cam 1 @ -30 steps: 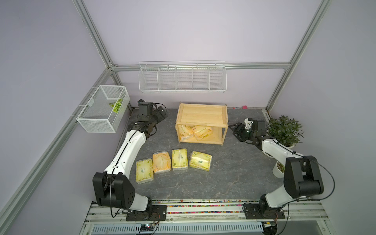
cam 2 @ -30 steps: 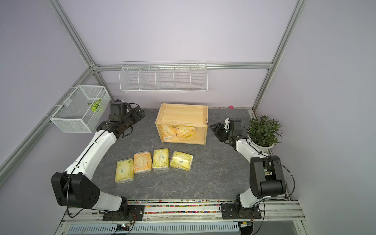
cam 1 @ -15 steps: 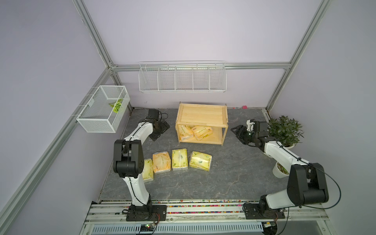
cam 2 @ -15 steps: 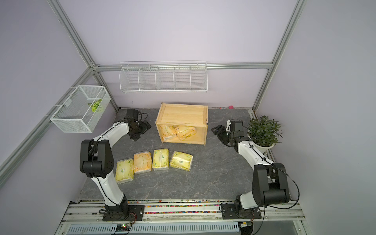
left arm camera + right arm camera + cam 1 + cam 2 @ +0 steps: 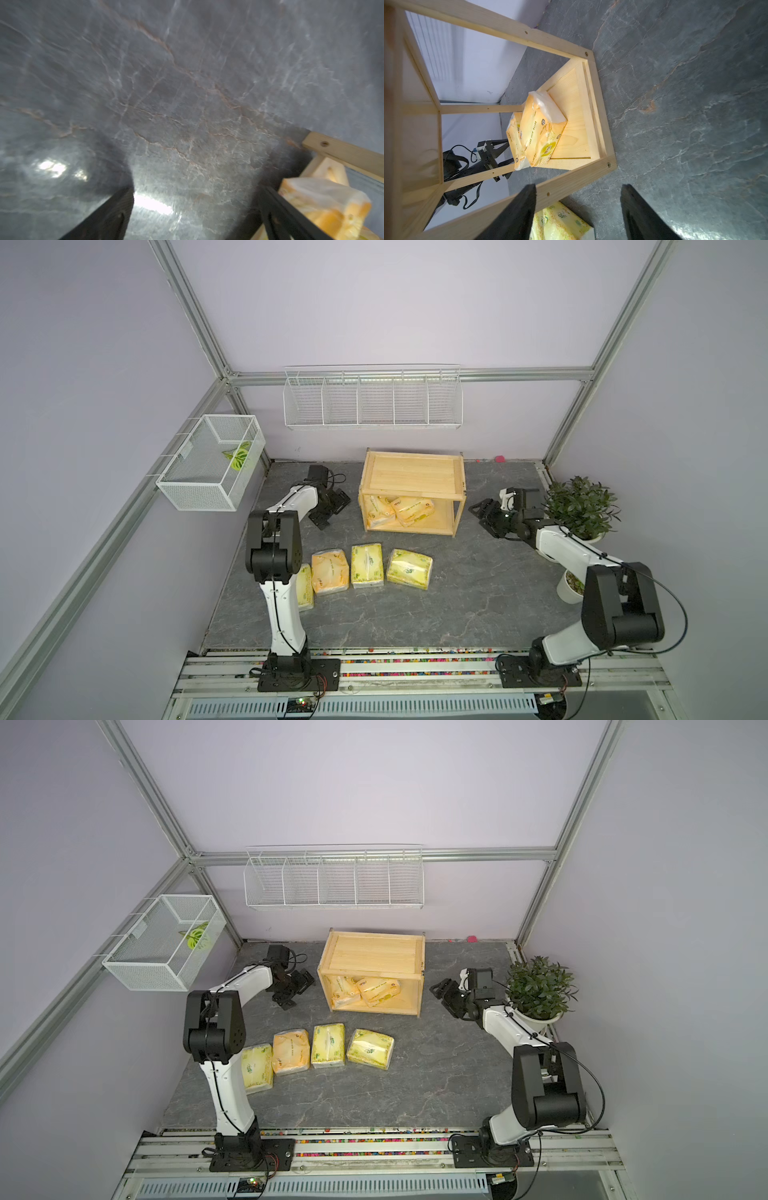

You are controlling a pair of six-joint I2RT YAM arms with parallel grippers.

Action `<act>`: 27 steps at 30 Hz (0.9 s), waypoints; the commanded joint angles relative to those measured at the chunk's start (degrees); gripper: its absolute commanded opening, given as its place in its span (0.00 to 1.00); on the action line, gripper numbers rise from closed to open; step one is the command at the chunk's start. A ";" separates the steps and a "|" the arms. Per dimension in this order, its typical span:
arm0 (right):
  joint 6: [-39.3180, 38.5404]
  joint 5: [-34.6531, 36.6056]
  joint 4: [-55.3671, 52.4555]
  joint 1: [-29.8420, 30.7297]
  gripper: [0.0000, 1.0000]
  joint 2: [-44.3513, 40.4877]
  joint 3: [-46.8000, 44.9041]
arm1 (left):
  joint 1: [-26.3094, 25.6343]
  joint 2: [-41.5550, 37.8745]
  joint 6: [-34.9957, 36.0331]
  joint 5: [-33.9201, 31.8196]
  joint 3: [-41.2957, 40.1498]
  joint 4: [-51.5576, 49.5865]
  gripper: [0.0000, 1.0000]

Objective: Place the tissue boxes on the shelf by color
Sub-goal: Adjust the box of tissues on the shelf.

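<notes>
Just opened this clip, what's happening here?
Two robot arms are sorting tissue packs onto the wooden shelf. Two orange packs lie on its lower tier; one orange pack and three yellow-green packs sit in a row on the table. Both grippers are empty with fingers apart: the left gripper low beside one end of the shelf, the right gripper beside the opposite end.

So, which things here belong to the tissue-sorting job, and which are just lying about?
Job: wooden shelf; two orange tissue packs inside it; orange pack on the table; three yellow-green packs beside it.
Lying about: white wire rack; mesh basket holding a leaf; potted plant.
</notes>
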 commanded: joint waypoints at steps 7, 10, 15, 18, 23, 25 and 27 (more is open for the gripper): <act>1.54 -0.97 4.21 0.63 0.69 -6.85 -6.26 | -3.04 5.72 -0.13 1.34 7.92 -1.66 1.00; 1.97 -0.87 4.30 1.10 0.69 -9.08 -7.44 | -4.07 7.26 -0.12 1.54 10.04 -2.16 1.00; 2.12 -1.03 3.74 1.84 0.70 -11.06 -8.17 | -5.33 8.29 0.03 2.50 11.91 -1.45 1.00; 2.58 -1.14 4.03 2.51 0.70 -11.71 -8.58 | -5.79 8.88 0.22 3.08 12.75 -1.29 1.00; 4.97 -0.78 7.08 5.35 0.70 -13.04 -10.74 | -6.49 9.10 1.79 4.46 13.68 -0.64 1.00; 6.34 0.38 9.14 7.12 0.70 -13.93 -12.10 | -6.50 8.77 1.96 4.32 13.62 -0.75 1.00; 8.08 2.47 12.47 9.56 0.70 -15.06 -14.09 | -6.50 7.54 2.08 3.21 12.69 -0.50 1.00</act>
